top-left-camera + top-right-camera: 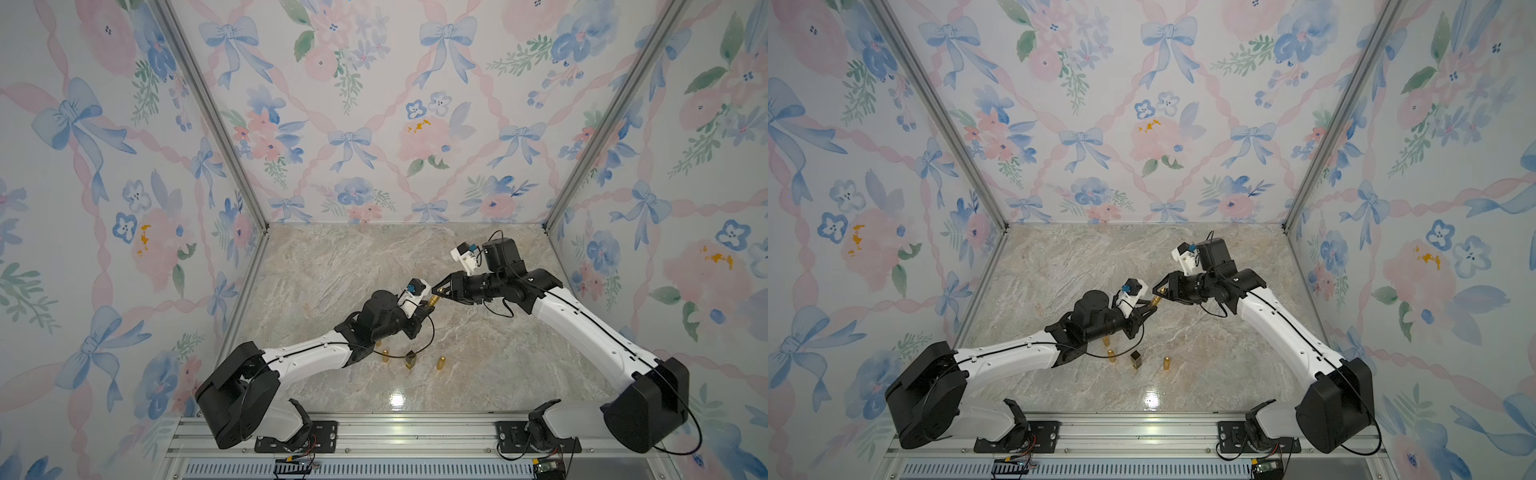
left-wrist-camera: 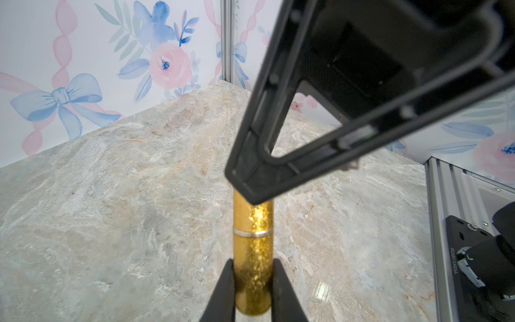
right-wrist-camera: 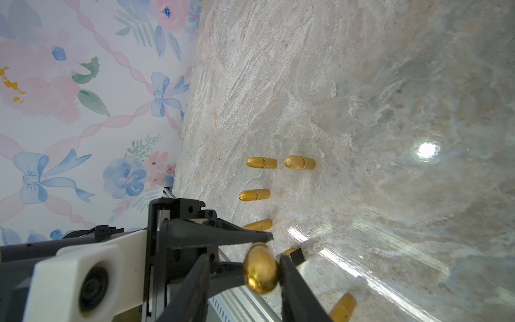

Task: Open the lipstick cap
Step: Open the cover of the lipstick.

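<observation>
The lipstick (image 2: 253,251) is gold with a glittery speckle, split by a thin silver band. The rounded tubes (image 3: 261,162) on the worktop (image 1: 457,374) are smooth, glossy gold; the square tube (image 1: 411,360) looks black with some gold, though it is small and dim. The worktop is marbled in beige and grey-green with white veins. The walls (image 1: 374,104) are white with a lattice of pink ribbons, blue bows, pink and blue flowers and green leaves. The left arm (image 1: 307,357) and right arm (image 1: 582,328) are white with black joints; the left end effector (image 2: 252,264) and right end effector (image 1: 437,289) are black.
</observation>
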Available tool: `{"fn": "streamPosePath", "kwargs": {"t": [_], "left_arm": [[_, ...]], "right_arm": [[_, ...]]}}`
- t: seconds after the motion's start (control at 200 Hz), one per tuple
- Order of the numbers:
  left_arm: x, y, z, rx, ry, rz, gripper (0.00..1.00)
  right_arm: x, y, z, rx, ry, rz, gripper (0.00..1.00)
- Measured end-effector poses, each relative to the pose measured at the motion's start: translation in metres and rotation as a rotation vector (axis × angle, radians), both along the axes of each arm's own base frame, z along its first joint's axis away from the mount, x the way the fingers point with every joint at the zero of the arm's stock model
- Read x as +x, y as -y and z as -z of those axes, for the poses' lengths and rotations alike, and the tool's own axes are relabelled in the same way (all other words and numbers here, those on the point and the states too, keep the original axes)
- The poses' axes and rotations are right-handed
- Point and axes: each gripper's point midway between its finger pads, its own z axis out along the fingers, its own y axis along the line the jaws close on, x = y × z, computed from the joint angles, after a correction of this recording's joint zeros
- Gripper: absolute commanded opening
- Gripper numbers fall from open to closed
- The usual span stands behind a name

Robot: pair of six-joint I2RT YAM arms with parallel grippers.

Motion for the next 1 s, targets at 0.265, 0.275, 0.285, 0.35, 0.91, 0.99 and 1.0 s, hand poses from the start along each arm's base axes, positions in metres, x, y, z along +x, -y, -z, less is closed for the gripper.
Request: {"fn": "streamPosePath", "kwargs": {"t": [0.265, 0.275, 0.285, 0.35, 0.91, 0.99, 1.0], "left_arm": [[0.000, 0.000, -0.002, -0.006, 0.001, -0.001, 0.00], [0.000, 0.000, -0.002, -0.006, 0.001, -0.001, 0.00], [0.000, 0.000, -0.002, -0.006, 0.001, -0.001, 0.00], [0.000, 0.000, -0.002, -0.006, 0.001, -0.001, 0.00], [-0.005, -0.009, -0.003, -0.021, 0.022, -0.017, 0.00], [-0.005, -0.010, -0.004, -0.028, 0.028, -0.019, 0.00], [-0.005, -0.010, -0.005, -0.029, 0.029, -0.019, 0.00]], "right_arm": [[0.001, -0.003, 0.004, -0.016, 0.010, -0.010, 0.31], [0.001, -0.003, 0.005, -0.017, 0.010, -0.010, 0.31], [0.001, -0.003, 0.005, -0.017, 0.010, -0.012, 0.30], [0.002, -0.004, 0.007, -0.020, 0.010, -0.013, 0.27], [0.001, -0.005, 0.007, -0.006, 0.003, -0.023, 0.18], [0.001, -0.005, 0.006, 0.004, -0.004, -0.019, 0.17], [0.001, -0.005, 0.006, 0.006, -0.007, -0.018, 0.17]]}}
